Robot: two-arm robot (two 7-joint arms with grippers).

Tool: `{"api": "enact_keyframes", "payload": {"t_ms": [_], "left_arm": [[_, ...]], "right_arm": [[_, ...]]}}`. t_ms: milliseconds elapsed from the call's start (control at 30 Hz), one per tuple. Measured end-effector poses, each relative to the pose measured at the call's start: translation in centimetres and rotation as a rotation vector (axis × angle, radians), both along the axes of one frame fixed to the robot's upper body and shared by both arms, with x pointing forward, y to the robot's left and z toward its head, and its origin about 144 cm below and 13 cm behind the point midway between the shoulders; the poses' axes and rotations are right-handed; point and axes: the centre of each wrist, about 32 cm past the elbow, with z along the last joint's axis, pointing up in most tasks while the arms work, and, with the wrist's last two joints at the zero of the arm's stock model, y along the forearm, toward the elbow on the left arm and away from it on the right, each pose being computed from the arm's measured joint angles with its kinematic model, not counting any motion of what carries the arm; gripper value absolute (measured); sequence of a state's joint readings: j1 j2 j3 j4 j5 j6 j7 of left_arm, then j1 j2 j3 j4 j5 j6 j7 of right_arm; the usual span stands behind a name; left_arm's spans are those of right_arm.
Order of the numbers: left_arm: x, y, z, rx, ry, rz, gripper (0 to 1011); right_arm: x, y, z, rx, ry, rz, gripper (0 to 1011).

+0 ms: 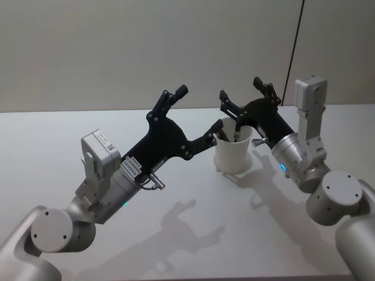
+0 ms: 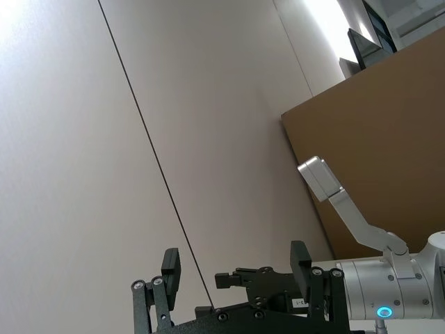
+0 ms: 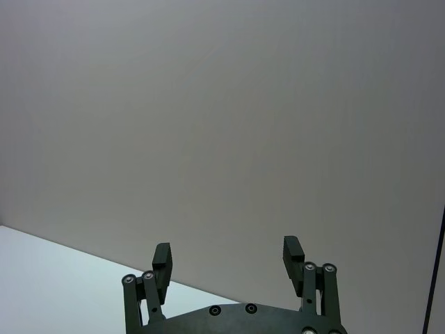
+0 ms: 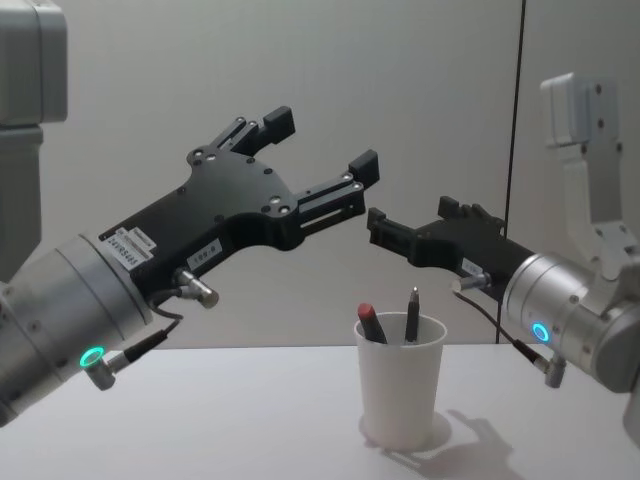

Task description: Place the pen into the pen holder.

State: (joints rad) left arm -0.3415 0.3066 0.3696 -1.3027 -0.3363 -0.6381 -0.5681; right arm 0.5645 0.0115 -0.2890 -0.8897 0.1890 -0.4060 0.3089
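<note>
Two pens (image 4: pixel 412 312) stand in the pen holder (image 4: pixel 400 390); left gripper (image 4: pixel 325 140) and right gripper (image 1: pixel 243 89) hang above (fingers spread, empty)

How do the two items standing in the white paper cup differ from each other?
In the white paper cup, the red-tipped pen is thicker and leans to the robot's left. The dark pen is thinner, nearly upright, and ends in a narrow point. Both stand inside with their tops above the rim.
</note>
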Motion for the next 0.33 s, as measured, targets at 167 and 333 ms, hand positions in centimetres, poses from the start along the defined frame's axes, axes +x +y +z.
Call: {"api": "enact_keyframes", "payload": {"t_ms": [167,333], "left_arm": [[0.0,0.0,0.0,0.0,0.0,0.0,1004],[0.0,0.0,0.0,0.0,0.0,0.0,1004]], "right_arm": [[0.02,0.03,-0.06,-0.001,0.002,0.001,1001],[0.04,0.05,-0.08,-0.001,0.003,0.001,1001]]}}
